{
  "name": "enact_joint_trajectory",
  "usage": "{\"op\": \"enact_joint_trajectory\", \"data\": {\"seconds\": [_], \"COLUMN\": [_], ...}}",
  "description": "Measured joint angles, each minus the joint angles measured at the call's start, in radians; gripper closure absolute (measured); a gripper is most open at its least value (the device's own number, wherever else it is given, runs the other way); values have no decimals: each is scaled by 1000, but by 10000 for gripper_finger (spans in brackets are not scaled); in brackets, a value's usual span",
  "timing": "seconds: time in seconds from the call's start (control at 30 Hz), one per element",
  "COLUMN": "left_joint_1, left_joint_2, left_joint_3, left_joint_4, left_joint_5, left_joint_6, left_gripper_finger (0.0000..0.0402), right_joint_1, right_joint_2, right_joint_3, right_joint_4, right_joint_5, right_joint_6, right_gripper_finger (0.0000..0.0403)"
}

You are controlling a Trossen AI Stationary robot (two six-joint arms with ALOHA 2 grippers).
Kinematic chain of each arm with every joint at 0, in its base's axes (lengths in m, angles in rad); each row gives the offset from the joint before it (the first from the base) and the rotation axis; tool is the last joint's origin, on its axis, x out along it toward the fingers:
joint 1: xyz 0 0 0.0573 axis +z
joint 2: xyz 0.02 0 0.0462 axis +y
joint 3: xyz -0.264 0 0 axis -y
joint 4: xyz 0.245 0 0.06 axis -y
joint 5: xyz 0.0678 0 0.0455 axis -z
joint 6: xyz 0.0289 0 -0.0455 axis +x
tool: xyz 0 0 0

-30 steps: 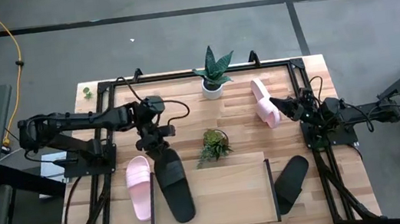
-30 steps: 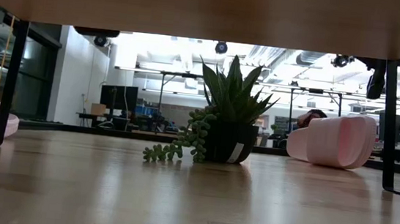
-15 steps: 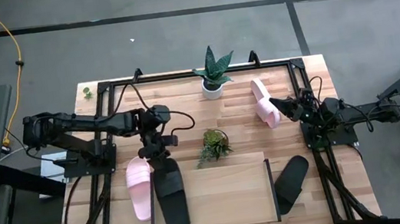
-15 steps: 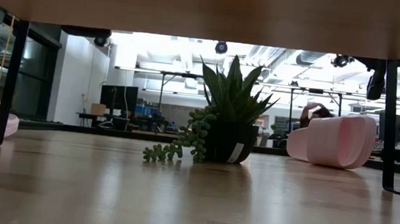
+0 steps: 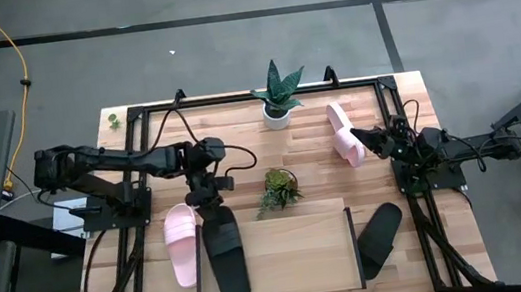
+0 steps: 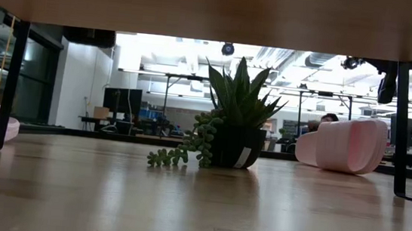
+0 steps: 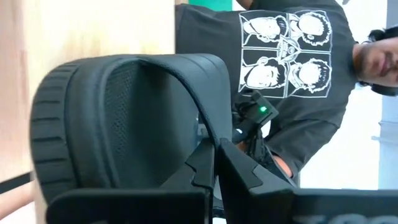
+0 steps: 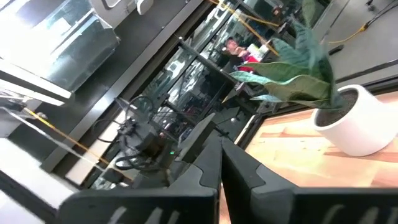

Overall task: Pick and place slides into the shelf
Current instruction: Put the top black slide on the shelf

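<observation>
From above, my left tool (image 5: 206, 201) holds the black slide (image 5: 226, 261) at the shelf (image 5: 285, 254)'s left end; I should lay it flat and straight before letting go. My wrist view shows my fingers (image 7: 205, 163) pressed together on its strap. My right tool (image 5: 360, 136) waits beside the far pink slide (image 5: 344, 134), closed.

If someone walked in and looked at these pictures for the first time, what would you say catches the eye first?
Probably the left claw, which holds the toe end of a black slide lying at the left end of the shelf, right beside a pink slide just outside it. Next, the two potted plants: a spiky one in a white pot at the table's far edge and a small trailing one mid-table. The right claw waits beside a second pink slide.
</observation>
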Motion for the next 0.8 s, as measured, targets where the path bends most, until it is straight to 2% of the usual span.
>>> {"op": "enact_joint_trajectory", "data": {"seconds": [0.2,0.4,0.67,0.8], "left_joint_1": [2,2,2,2], "left_joint_2": [5,5,8,15], "left_joint_3": [0,0,0,0], "left_joint_4": [0,0,-1,-5], "left_joint_5": [8,22,14,14], "left_joint_6": [11,12,15,14], "left_gripper_finger": [402,401,400,385], "right_joint_1": [0,0,0,0], "right_joint_2": [0,0,0,0], "right_joint_3": [0,0,0,0], "right_joint_4": [74,155,148,148], "right_joint_5": [-95,-101,-92,-92], "right_joint_6": [-15,-91,-104,-104], "right_gripper_finger": [402,402,402,402]}}
